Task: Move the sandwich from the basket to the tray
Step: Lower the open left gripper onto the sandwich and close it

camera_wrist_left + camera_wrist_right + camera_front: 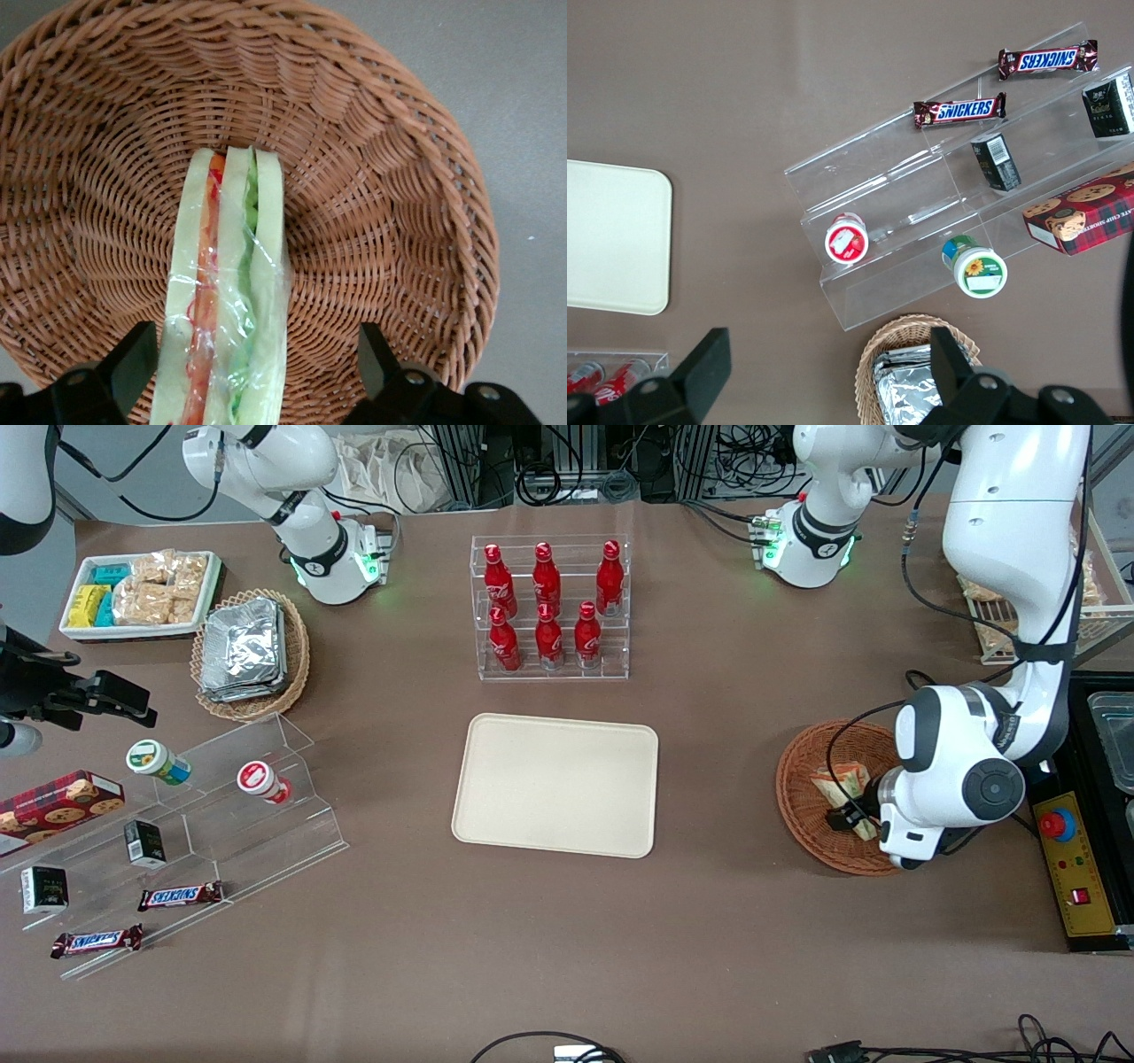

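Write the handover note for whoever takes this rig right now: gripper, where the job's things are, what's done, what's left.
Gripper: still above the basket, fingers open, coming down over the sandwich, not closed on it.
Sandwich: standing on edge in the basket, wrapped, not lifted.
Basket: toward the working arm's end of the table.
Tray: mid-table, nearer the front camera than the bottle rack, nothing on it.
Done: approach, fingers open above the sandwich.
Left: finish lowering, close, lift, carry to the tray, set down, release.
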### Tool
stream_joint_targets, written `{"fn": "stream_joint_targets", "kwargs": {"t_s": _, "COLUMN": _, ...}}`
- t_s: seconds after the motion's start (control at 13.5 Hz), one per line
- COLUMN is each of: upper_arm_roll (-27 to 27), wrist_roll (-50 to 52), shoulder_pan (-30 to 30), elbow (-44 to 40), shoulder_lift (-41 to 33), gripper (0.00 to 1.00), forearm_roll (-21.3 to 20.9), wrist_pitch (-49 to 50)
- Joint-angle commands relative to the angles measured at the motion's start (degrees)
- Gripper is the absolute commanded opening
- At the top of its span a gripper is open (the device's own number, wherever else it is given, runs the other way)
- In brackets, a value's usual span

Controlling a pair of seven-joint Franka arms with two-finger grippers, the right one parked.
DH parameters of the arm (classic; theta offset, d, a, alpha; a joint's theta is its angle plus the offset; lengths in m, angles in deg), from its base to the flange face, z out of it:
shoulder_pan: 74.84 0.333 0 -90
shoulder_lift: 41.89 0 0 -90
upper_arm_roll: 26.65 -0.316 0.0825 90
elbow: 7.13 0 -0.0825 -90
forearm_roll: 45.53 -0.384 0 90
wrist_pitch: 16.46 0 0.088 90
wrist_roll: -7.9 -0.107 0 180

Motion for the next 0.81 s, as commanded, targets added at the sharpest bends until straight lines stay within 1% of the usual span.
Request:
{"fn": "stream_joint_targets", "kwargs": {"t_s": 0.0, "upper_arm_roll": -0.19, "wrist_roll": 0.45, "shoulder_pan": -0.01, "elbow": 1.65, "shoulder_lift": -0.92, "gripper": 1.00, "forearm_roll": 0.76, "wrist_pitch": -0.89}}
{"fn": "stream_joint_targets", "kwargs": {"t_s": 0.3, "upper_arm_roll": -0.19, "wrist_roll": 0.10, "shoulder_pan": 0.07, "elbow": 2.62, "shoulder_lift": -0.74, "gripper": 1.00, "forearm_roll": 0.76, "wrist_pitch": -1.07}}
{"fn": "stream_joint_targets", "kwargs": {"t_s": 0.37, "upper_arm_roll": -0.19, "wrist_roll": 0.01, "shoulder_pan": 0.16, "elbow": 2.70, "shoulder_lift": -0.83, "gripper": 0.98, "forearm_roll": 0.76, "wrist_pitch": -0.89}}
{"fn": "stream_joint_targets", "kwargs": {"t_s": 0.44, "upper_arm_roll": -0.19, "wrist_roll": -0.34, "shoulder_pan": 0.16, "elbow": 2.70, "shoulder_lift": -0.83, "gripper": 0.94, "forearm_roll": 0.76, "wrist_pitch": -0.80}}
{"fn": "stream_joint_targets", "kwargs": {"t_s": 0.52, "upper_arm_roll": -0.19, "wrist_roll": -0.60, "shoulder_pan": 0.42, "elbow": 2.70, "shoulder_lift": -0.92, "gripper": 0.77, "forearm_roll": 0.76, "wrist_pitch": -0.80}}
{"fn": "stream_joint_targets", "kwargs": {"t_s": 0.59, "upper_arm_roll": -0.19, "wrist_roll": -0.61, "shoulder_pan": 0.69, "elbow": 2.70, "shoulder_lift": -1.01, "gripper": 0.38, "forearm_roll": 0.76, "wrist_pitch": -0.72}}
{"fn": "stream_joint_targets", "kwargs": {"t_s": 0.67, "upper_arm_roll": -0.19, "wrist_roll": -0.61, "shoulder_pan": 0.69, "elbow": 2.62, "shoulder_lift": -0.92, "gripper": 0.12, "forearm_roll": 0.76, "wrist_pitch": -0.63}}
{"fn": "stream_joint_targets", "kwargs": {"t_s": 0.74, "upper_arm_roll": -0.19, "wrist_roll": -0.69, "shoulder_pan": 0.69, "elbow": 2.62, "shoulder_lift": -0.92, "gripper": 0.02, "forearm_roll": 0.76, "wrist_pitch": -0.71}}
